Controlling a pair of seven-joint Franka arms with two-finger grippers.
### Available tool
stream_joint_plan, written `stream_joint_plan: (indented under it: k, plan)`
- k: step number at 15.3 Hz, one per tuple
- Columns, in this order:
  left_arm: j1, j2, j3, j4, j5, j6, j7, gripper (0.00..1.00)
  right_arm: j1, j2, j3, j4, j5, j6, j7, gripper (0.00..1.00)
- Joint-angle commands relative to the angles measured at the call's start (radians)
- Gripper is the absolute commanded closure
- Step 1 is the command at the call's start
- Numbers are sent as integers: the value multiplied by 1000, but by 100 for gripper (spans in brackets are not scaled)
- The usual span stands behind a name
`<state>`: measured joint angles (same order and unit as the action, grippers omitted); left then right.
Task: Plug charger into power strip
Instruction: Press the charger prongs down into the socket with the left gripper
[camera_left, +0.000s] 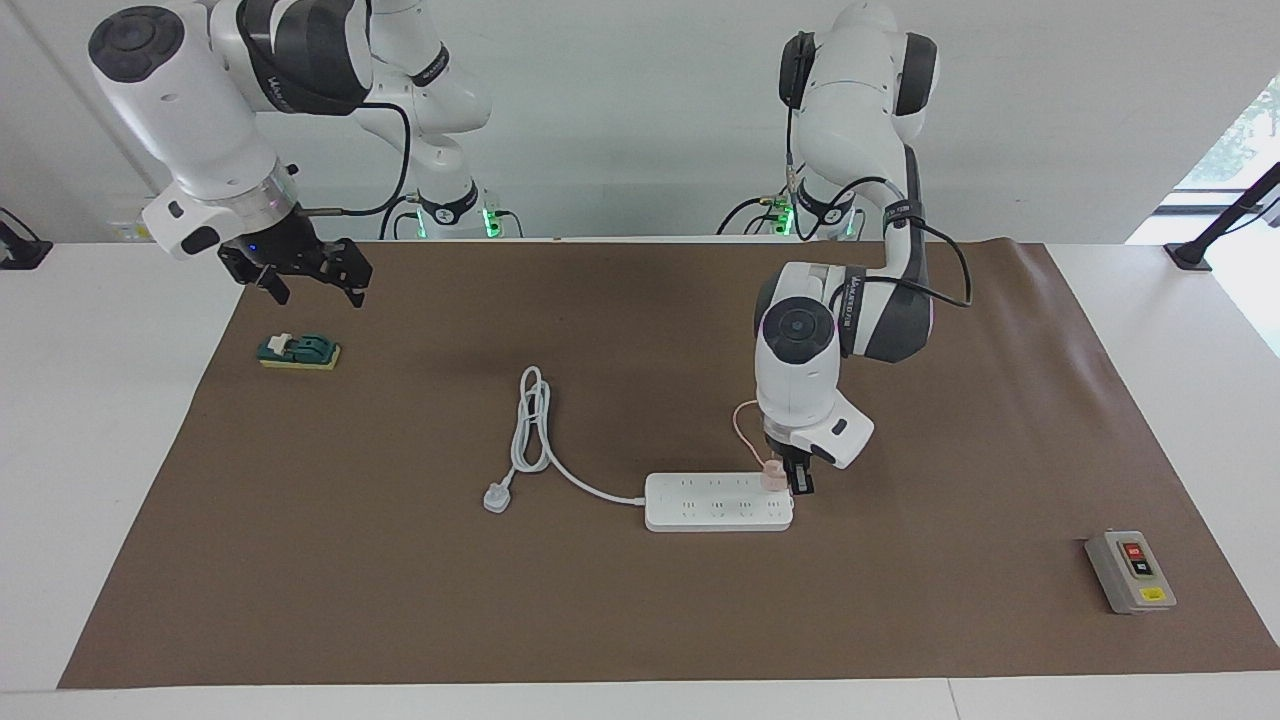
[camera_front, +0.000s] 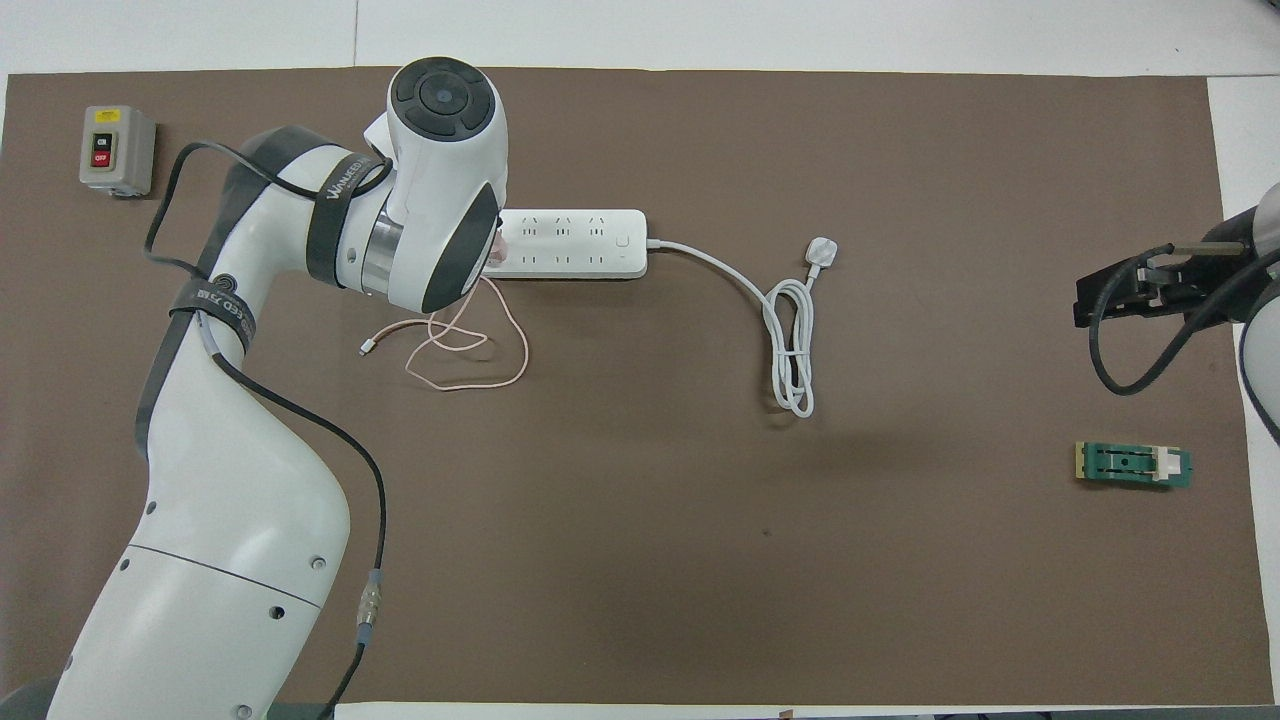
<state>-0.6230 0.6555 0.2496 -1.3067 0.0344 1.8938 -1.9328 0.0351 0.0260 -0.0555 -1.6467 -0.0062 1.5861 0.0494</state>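
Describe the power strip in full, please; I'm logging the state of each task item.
The power strip is a long, flat white bar with rounded corners that looks like plastic, carrying two rows of sockets. It lies flat on the brown mat, near the table's middle. A thick white cord leaves its end toward the right arm and loops to a loose three-pin plug. At its other end the pink charger sits on its top, with the left gripper down at it. The overhead view hides that end.

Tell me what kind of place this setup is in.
Likely a robotics lab test bench: two arms mounted at a white table with a brown mat, and staged test items, a power strip, a charger at the left hand, and a grey switch box.
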Motion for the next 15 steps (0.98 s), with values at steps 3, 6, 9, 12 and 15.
stream_joint_plan:
  k: [3,6,9,12,15]
  plan:
    - [-9,-33,5,-75,7,50,-6,100,-12,2,6,4,-20,-14,-17,0]
    - [-9,-40,5,-94,7,53,-6,100,-12,0,6,4,-20,-14,-17,0]
    - [-8,-40,7,-95,7,54,-6,100,-12,0,6,4,-20,-14,-17,0]
    - [-4,-40,5,-95,7,56,-6,100,-12,0,6,4,-20,-14,-17,0]
    - [-3,-40,7,-97,9,61,-6,100,-12,0,6,4,-20,-15,-17,0]
